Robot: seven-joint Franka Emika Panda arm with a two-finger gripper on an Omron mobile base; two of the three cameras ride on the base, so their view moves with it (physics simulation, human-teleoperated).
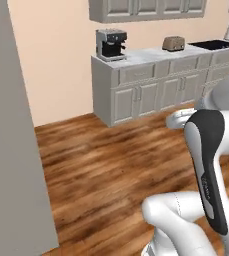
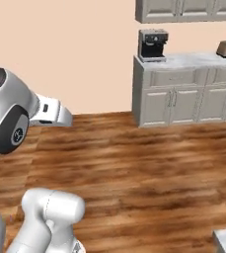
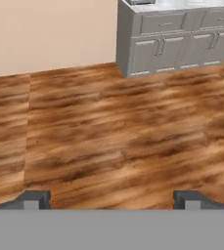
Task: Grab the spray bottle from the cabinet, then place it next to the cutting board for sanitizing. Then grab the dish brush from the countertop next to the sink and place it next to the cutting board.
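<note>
The spray bottle cannot be made out in these pictures, so the hand (image 3: pixel 111 200) stands wide open and holds nothing above the wooden floor (image 3: pixel 108 141), probably because the robot is well apart from the table (image 1: pixel 136 57) with the sink (image 1: pixel 216 45).

Glossy brown wood-plank floor (image 3: pixel 108 136) with streaked grain; white grey-veined marble counter (image 1: pixel 151 56) over matt grey panelled cabinet fronts (image 1: pixel 136 97); black-and-metal coffee machine (image 1: pixel 111 44).
</note>
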